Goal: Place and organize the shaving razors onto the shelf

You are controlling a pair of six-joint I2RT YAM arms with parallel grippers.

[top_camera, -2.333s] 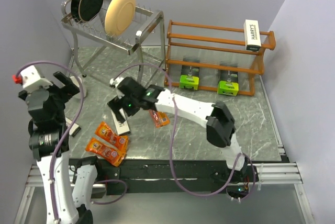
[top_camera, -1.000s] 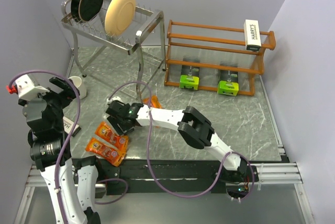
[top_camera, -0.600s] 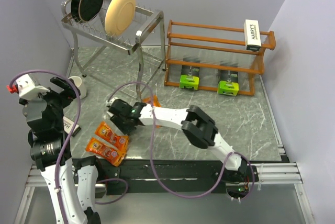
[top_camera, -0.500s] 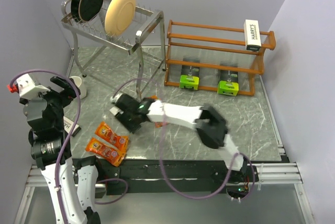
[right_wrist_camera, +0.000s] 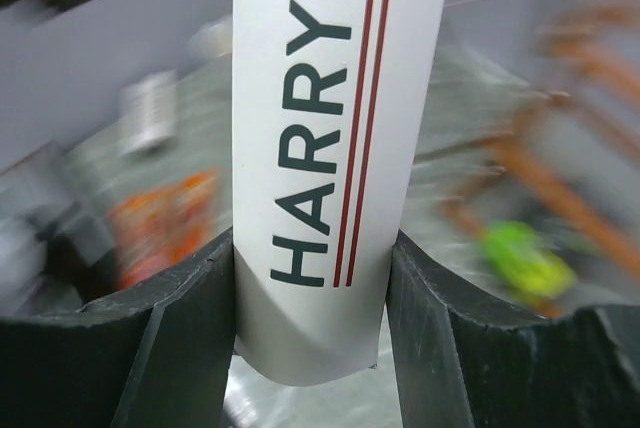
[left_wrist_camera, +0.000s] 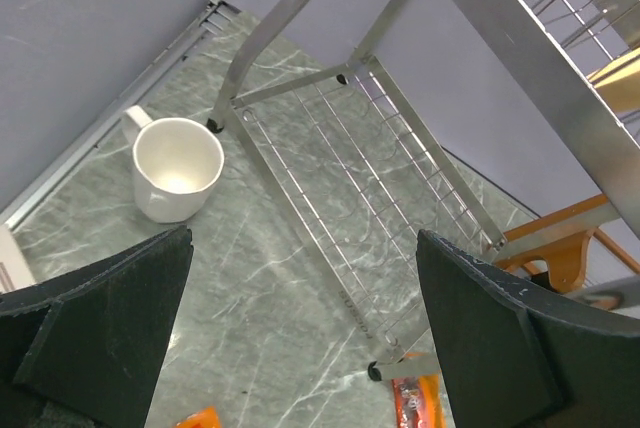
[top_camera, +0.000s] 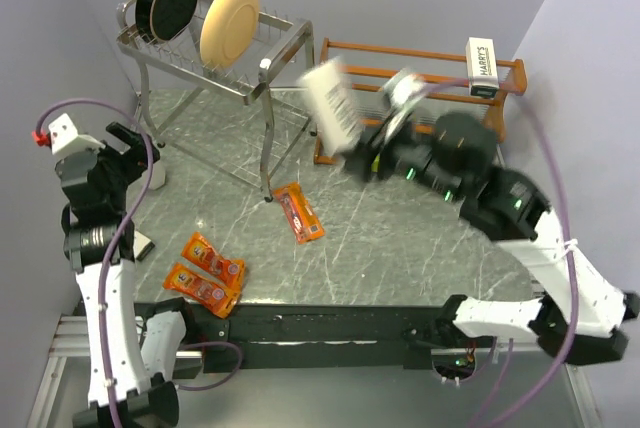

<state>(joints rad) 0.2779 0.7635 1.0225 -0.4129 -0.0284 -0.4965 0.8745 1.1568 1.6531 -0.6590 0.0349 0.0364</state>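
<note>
Clerk: Item one, right gripper (right_wrist_camera: 312, 283). What are its jaws doing?

Checker: They are clamping a white "HARRY'S" box (top_camera: 331, 103). The box is standing up between the two fingers (right_wrist_camera: 178, 343), with its lettering running lengthwise. The top view of it is blurring.

Clerk: Item two, the shelf (top_camera: 420, 56).

Checker: It is sitting to the right of those jaws and beyond them, and the wrist view is showing it only as orange streaks. A second "HARRY'S" box (top_camera: 482, 66) is resting on its top tier, far to the right of the jaws. A lime-green pack (right_wrist_camera: 525, 260) is showing low on the jaws' right, too smeared to place on a tier.

Clerk: Item three, left gripper (left_wrist_camera: 300, 348).

Checker: Its jaws are gaping wide and gripping nothing. A white mug (left_wrist_camera: 178, 168) is standing ahead of the left finger. The silver rack (left_wrist_camera: 330, 163) is crossing ahead, between the fingers.

Clerk: Loose stock?

Checker: One orange pack (top_camera: 300, 212) is lying on the table below the right jaws. Two further orange packs (top_camera: 212, 259) are lying well to their left, side by side.
</note>
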